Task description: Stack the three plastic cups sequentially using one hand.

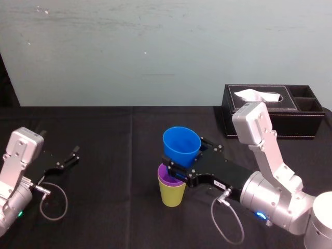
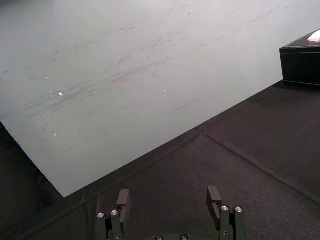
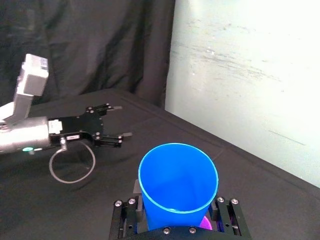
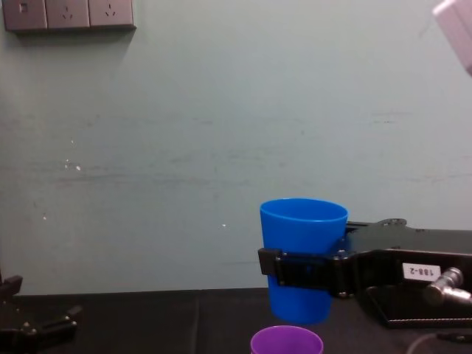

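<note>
Black cloth [image 1: 114, 155] — right tool [image 1: 187, 158] grips plain tapered blue cup [image 1: 181, 145]

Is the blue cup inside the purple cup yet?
Not yet. The right gripper holds the blue cup upright just above the purple cup, which sits inside the yellow cup. The left gripper rests open, aside.

The blue cup [image 1: 181, 147], clamped in the right end effector [image 1: 188, 155], hangs just above the open mouth of the purple cup [image 1: 167, 175], which is nested in the yellow-green cup [image 1: 171, 193]. Bare surface [image 1: 114, 155] stretches leftward to the left end effector [image 1: 68, 157]. The tissue box [image 1: 275, 111] stands behind on the right, well apart.
</note>
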Action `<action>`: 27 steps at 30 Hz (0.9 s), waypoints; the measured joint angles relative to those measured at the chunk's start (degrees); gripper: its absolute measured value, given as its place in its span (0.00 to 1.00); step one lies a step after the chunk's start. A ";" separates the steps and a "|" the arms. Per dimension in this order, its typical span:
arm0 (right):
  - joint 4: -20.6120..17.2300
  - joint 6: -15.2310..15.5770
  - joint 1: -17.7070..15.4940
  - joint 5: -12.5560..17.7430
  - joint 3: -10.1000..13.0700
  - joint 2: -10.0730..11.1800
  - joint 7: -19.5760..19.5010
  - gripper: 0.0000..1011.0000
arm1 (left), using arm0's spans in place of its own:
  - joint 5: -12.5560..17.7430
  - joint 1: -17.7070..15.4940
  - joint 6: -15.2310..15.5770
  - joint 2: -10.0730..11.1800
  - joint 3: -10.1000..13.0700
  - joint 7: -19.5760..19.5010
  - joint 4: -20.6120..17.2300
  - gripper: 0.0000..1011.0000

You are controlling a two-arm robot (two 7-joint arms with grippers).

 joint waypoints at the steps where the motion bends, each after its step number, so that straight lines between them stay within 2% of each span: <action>1: 0.67 -0.07 0.50 0.06 -0.19 -0.21 -0.19 0.71 | 0.00 0.00 0.00 0.00 0.00 0.00 0.00 0.99; 13: 4.87 -0.87 2.92 0.13 -1.72 -1.10 -0.81 0.71 | 0.00 0.00 0.00 0.00 0.00 0.00 0.00 0.99; 27: 7.79 -2.28 4.03 -0.14 -2.76 -1.52 -0.74 0.71 | 0.00 0.00 0.00 0.00 0.00 0.00 0.00 0.99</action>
